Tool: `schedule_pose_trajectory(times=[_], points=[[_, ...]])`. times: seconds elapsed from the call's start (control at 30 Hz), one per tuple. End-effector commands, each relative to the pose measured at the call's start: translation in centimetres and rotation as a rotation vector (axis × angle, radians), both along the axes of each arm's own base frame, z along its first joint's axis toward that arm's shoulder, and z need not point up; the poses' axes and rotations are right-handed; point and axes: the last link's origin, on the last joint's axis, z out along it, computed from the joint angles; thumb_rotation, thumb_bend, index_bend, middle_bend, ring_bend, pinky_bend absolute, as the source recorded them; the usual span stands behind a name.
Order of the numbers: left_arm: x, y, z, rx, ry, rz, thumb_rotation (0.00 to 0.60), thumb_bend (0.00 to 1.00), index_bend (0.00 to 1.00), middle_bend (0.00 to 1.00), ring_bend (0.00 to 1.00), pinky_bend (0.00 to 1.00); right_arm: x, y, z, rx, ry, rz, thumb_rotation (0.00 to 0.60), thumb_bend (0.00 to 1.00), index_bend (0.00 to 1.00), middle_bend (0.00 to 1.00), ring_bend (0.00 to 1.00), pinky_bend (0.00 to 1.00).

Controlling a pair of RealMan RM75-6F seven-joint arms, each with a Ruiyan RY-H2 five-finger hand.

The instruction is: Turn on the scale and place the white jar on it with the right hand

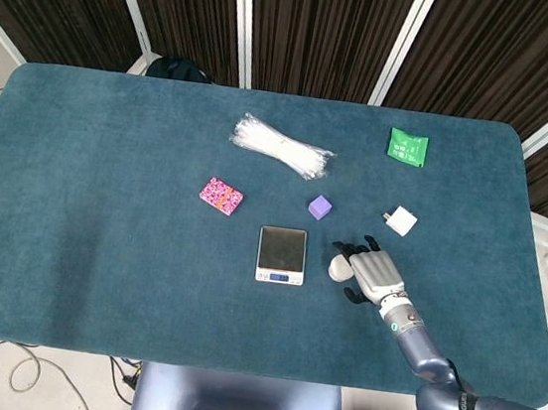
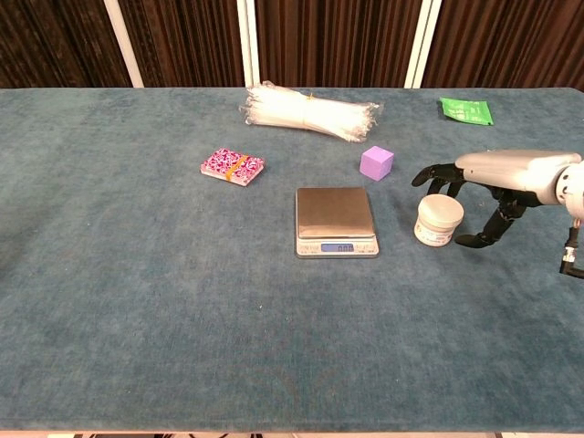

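The scale [image 2: 336, 221] shows a lit display (digits too small to read); nothing else legible.

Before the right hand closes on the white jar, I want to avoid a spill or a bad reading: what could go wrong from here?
1. The right hand sits beside the white jar with fingers spread and not yet around it; a partial grasp could tip or push it.
2. The scale is close by with its display lit; a sideways nudge of the jar could bump it.
3. The purple cube lies just behind the path to the scale, so a wide swing may knock it.
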Motion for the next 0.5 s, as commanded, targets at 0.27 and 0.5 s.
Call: schedule_pose_trajectory(times=[0.27, 0.5], points=[[-0.04, 0.03, 0.04, -0.001, -0.002, 0.001, 0.600, 0.12, 0.00, 0.00, 0.00, 0.00, 0.00, -0.25, -0.43, -0.016, 0.001, 0.003, 0.600, 0.41, 0.26, 0.33, 0.39, 0.27], [-0.03, 0.03, 0.03, -0.001, -0.003, 0.001, 0.600, 0.12, 0.00, 0.00, 0.00, 0.00, 0.17, -0.33, -0.61, -0.028, 0.000, 0.016, 0.600, 0.41, 0.38, 0.40, 0.45, 0.43]])
